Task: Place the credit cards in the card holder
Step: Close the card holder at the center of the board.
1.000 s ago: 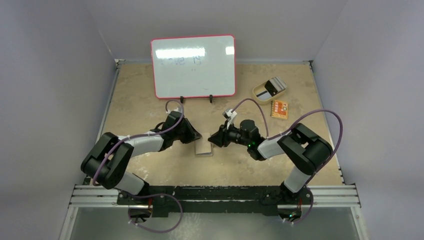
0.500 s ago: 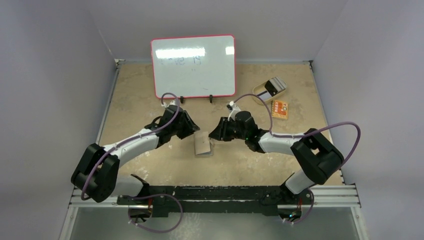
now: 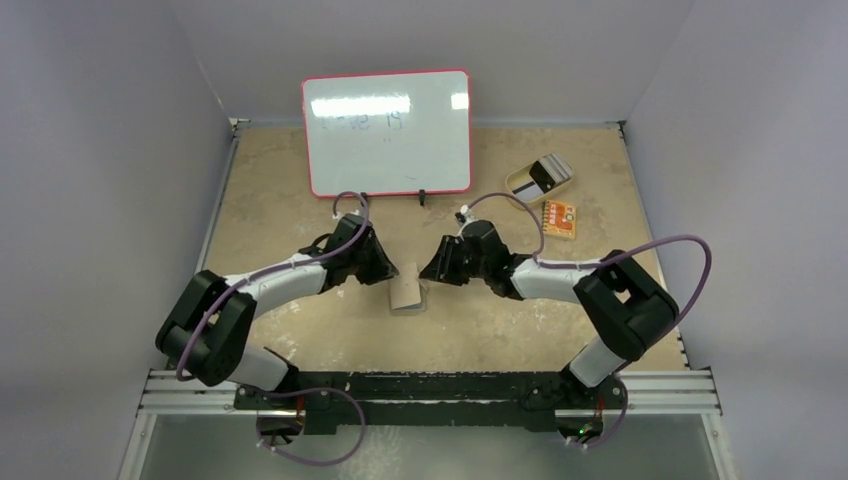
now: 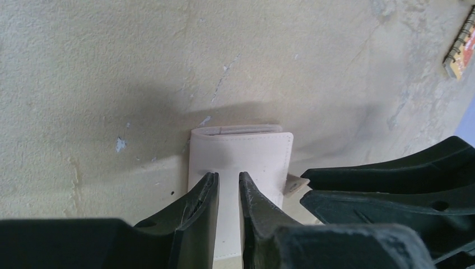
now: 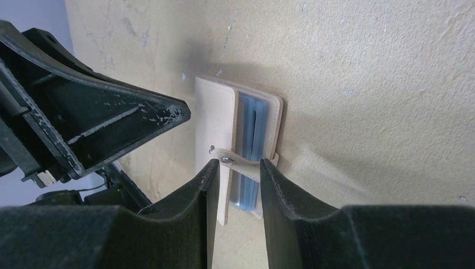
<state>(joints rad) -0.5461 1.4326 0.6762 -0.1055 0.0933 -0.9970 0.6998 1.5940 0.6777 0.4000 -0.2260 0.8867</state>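
The tan card holder (image 3: 405, 289) lies mid-table between both grippers. My left gripper (image 3: 386, 272) is almost shut with only a narrow slit and nothing in it. Its tips (image 4: 228, 176) sit on the holder's pale cover (image 4: 241, 148). My right gripper (image 3: 431, 271) is partly open around the holder's open edge (image 5: 215, 117), with the snap tab (image 5: 241, 163) between its fingertips (image 5: 238, 162). Blue-tinted layers (image 5: 249, 129) show between the covers; I cannot tell if they are cards or sleeves. Credit cards with a black stripe (image 3: 545, 174) lie in a tan oval dish (image 3: 517, 185) at back right.
A red-framed whiteboard (image 3: 387, 132) stands at the back. An orange spiral notepad (image 3: 559, 218) lies just in front of the dish and shows at the edge of the left wrist view (image 4: 462, 47). Grey walls enclose the table on three sides.
Both arms stayed close to the holder. The holder stayed in the same spot. The left gripper slid slightly nearer.
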